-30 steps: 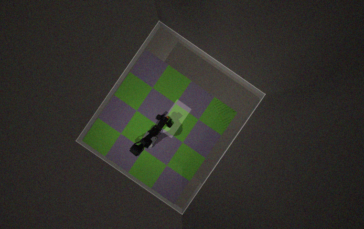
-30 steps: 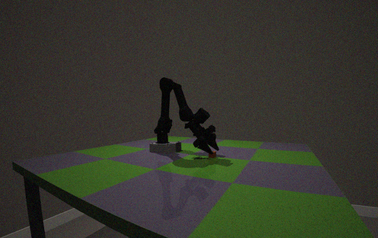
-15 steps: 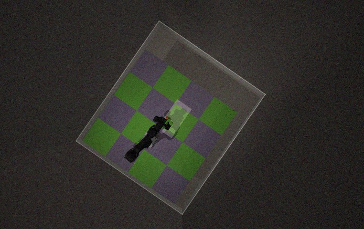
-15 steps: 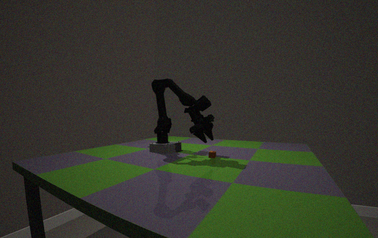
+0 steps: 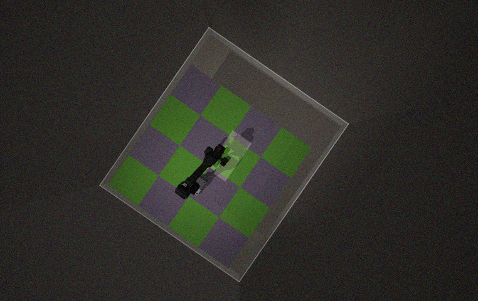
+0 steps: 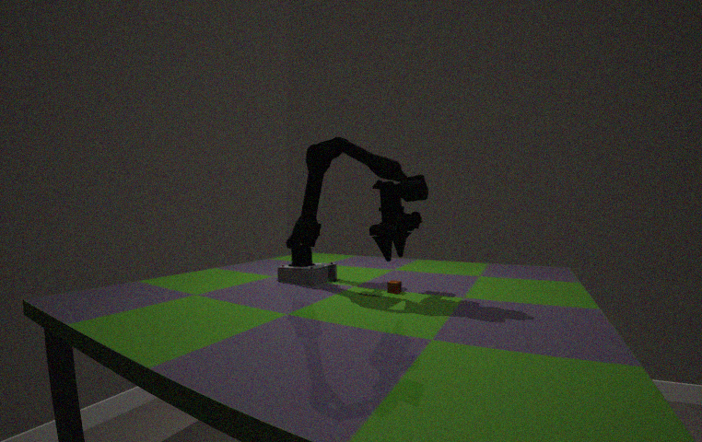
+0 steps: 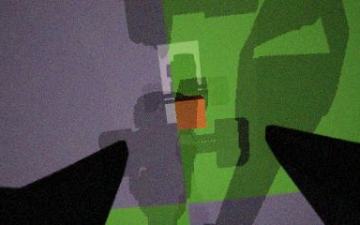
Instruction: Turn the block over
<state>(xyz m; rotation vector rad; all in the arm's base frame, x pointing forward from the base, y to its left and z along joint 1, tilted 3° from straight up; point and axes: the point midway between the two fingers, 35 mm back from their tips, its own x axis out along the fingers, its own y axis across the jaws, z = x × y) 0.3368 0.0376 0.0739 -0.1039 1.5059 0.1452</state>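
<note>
The small orange-red block (image 6: 393,286) (image 7: 188,114) rests on the checkered table (image 6: 530,389). In the wrist view its face towards the camera is plain orange, its right side is lighter, and a thin dark strip runs along its upper edge. Whether that strip is the mark or shade I cannot tell. The underside is hidden, and I cannot make the block out in the top view. My gripper (image 6: 394,257) (image 7: 196,136) is open and empty. It points down and hangs above the block, with a gap between fingertips and block.
The grey arm base (image 6: 307,273) (image 5: 201,183) stands behind and left of the block in the exterior view. Shadows of the arm and a pale bright reflection lie around the block. The table edge (image 6: 141,372) runs along the near left.
</note>
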